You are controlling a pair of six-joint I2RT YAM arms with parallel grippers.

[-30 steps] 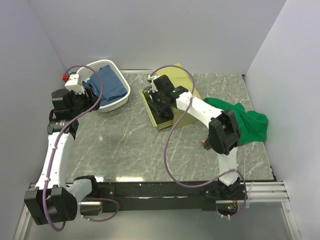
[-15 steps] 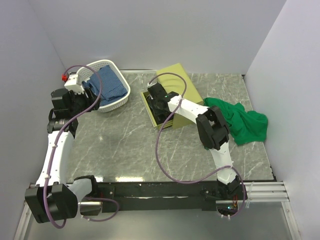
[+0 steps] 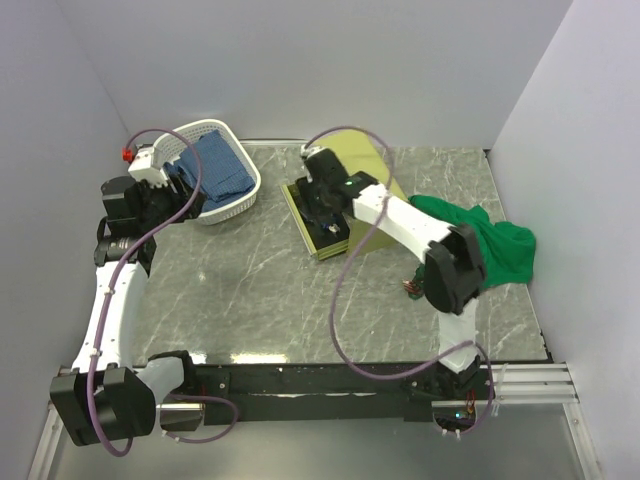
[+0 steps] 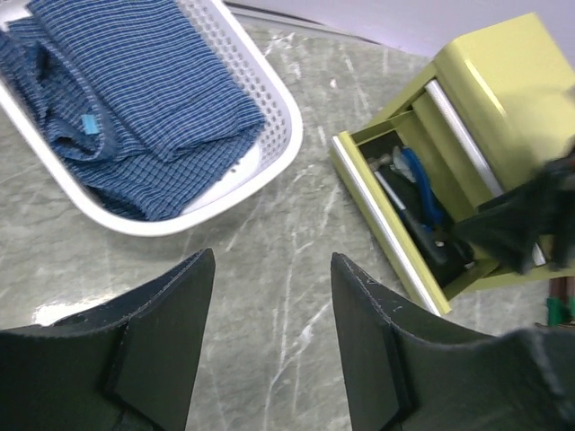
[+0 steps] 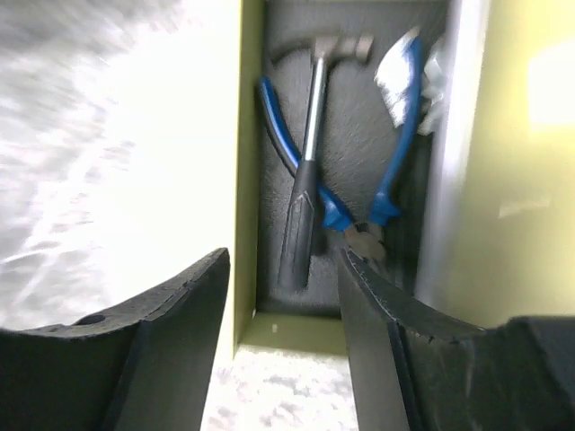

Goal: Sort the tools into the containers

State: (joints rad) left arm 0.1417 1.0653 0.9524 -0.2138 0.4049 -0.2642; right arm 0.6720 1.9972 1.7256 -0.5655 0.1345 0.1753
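Note:
The olive-green chest (image 3: 372, 160) stands at the table's back middle with its lower drawer (image 3: 318, 232) pulled out. In the right wrist view the drawer holds the black-handled hammer (image 5: 305, 180) and the blue-handled pliers (image 5: 400, 135). My right gripper (image 3: 325, 205) hovers open and empty over the drawer's near end. The drawer also shows in the left wrist view (image 4: 395, 211). The white lattice basket (image 3: 238, 195) sits at the back left and holds the blue cloth (image 3: 215, 165). My left gripper (image 4: 272, 269) is open and empty above bare table beside the basket (image 4: 278, 135).
The green cloth (image 3: 490, 245) lies crumpled at the right of the table. A small red and dark object (image 3: 412, 290) lies by the right arm's elbow. White walls close in the left, back and right sides. The marbled tabletop (image 3: 260, 280) spreads in front of the containers.
My right arm swung its elbow left and then back right while the gripper stayed over the open drawer. The left arm has barely moved.

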